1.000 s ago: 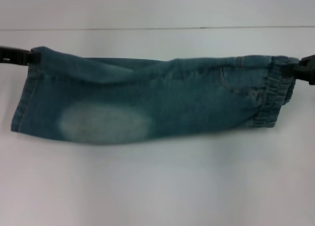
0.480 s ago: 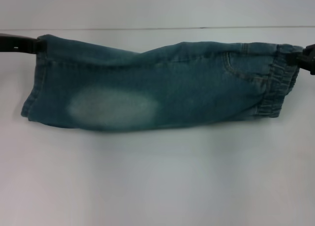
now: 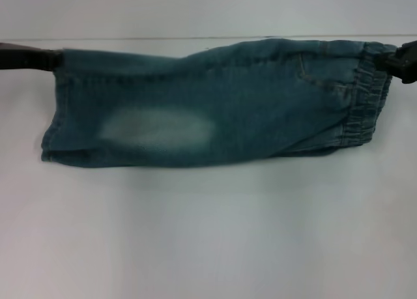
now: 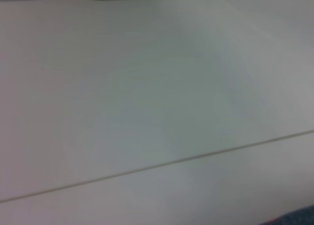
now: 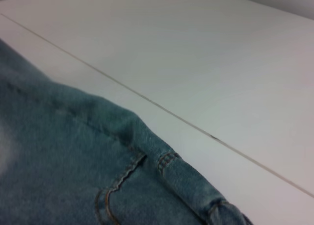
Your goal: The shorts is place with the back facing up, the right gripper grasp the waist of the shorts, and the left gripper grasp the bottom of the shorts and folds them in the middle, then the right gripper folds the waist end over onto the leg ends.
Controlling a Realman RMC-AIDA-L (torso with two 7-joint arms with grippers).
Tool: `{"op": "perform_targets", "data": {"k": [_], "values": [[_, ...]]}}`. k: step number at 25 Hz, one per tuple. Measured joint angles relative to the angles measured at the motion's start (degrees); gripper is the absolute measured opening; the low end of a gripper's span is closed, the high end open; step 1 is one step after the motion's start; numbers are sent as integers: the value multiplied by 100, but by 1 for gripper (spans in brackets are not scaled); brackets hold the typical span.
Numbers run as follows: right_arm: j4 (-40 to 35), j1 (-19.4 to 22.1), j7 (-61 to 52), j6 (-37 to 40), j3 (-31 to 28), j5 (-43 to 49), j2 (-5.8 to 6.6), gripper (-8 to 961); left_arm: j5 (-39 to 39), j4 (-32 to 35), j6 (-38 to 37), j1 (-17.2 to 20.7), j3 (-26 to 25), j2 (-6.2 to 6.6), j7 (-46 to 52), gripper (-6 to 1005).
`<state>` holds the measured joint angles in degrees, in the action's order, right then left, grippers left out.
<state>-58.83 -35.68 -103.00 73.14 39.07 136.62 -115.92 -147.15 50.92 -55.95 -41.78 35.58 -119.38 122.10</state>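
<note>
On the white worktop (image 3: 208, 247), our denim shorts (image 3: 215, 103) have shifted toward the far edge since a second ago. Our left gripper (image 3: 55, 58) pinches the leg hem; our right gripper (image 3: 389, 61) pinches the gathered elastic waistband.

Surface: a white table (image 3: 208, 234) — plain, matte, filling the head view from the near edge to the far side.
Seam: one thin dark line (image 3: 163, 38) runs straight across the far part of the top; it also shows in both wrist views.
On it: denim shorts (image 3: 215, 103), folded lengthwise, stretched side to side across the far half.
Contact: the lower edge of the shorts seems to meet the top — how much rests there, cannot tell.
</note>
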Motion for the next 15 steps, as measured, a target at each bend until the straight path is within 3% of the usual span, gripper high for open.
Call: {"op": "perform_targets", "data": {"k": [4,7,15], "values": [[2,-33,-20,-98,205,36,-1,76,-75,-151,22,28,40,86,51,157],[3,-67,-80,-206,366,149,-36,176,-225,-173,-64,34,43,108,76,308],[48,-266,-217,-316,475,619,-180,510,-144,89,-223,214,46,32,7,470]]}}
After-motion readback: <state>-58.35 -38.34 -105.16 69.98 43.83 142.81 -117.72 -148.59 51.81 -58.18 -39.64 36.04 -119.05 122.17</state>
